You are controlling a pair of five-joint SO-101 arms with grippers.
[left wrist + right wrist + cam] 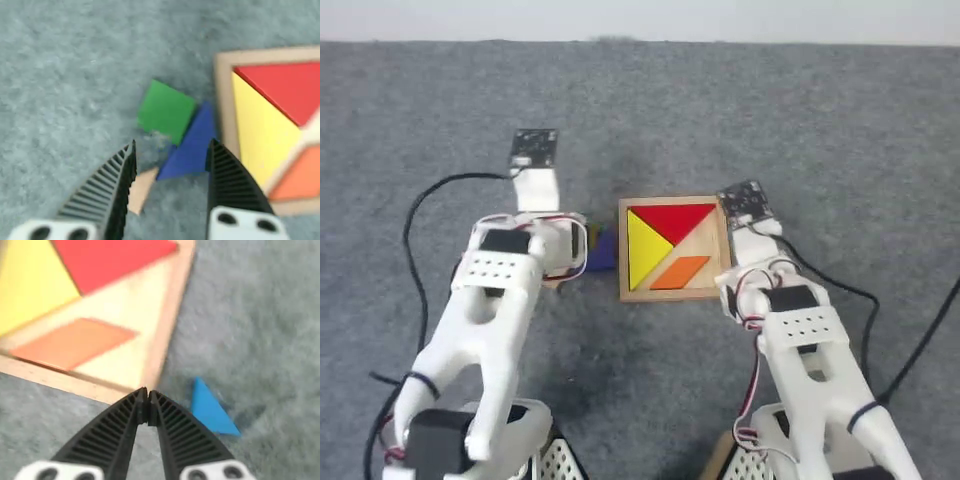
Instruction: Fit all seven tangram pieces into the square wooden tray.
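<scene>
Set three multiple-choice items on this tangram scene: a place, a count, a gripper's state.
1. The green square lies: A) inside the tray; B) on the carpet beside the tray; C) on the tray's rim.
2. Pieces in the tray: A) three; B) five; C) seven.
3. The right gripper is: A) wide open; B) shut, empty; C) shut on a piece.
Key: 1 B, it rests on carpet outside the rim. 2 A, red triangle, yellow triangle and orange parallelogram. 3 B, its jaws meet with nothing between.
</scene>
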